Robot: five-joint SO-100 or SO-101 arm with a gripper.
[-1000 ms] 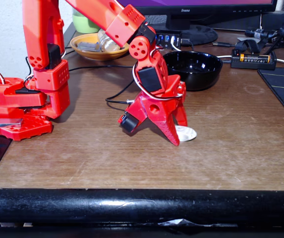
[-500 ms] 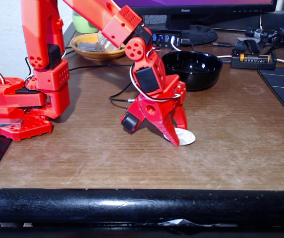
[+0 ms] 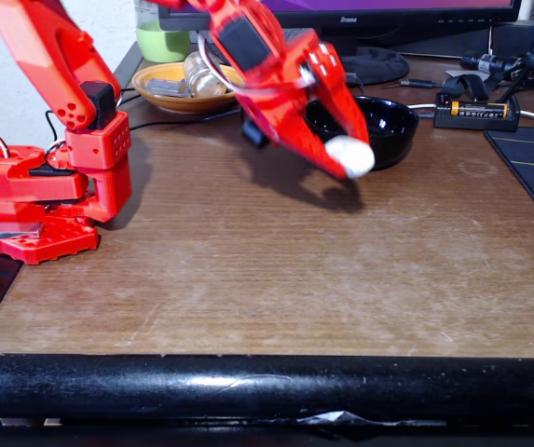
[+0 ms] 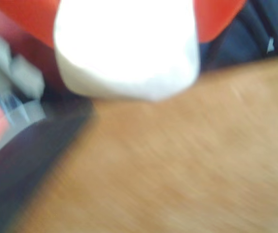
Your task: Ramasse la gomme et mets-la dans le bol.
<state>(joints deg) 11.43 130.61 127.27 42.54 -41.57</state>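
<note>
The white eraser [image 3: 349, 155] hangs in the air, clamped at the tip of my red gripper [image 3: 344, 156], just in front of the near-left rim of the black bowl [image 3: 388, 126]. The gripper is shut on it and points down to the right in the fixed view. Up close in the blurred wrist view the eraser [image 4: 126, 48] shows as a big white lump between the red fingers [image 4: 29, 17], above the brown table.
An orange-yellow dish [image 3: 178, 88] with small items and a green cup [image 3: 159, 42] stand at the back left. The arm's red base [image 3: 47, 191] sits at the left edge. A battery holder [image 3: 476, 112] and cables lie back right, a black mat [image 3: 532, 168] at the right.
The gripper closed on the eraser at the table, then lifted it up and back toward the bowl; the arm has raised and swung away from the table surface.
</note>
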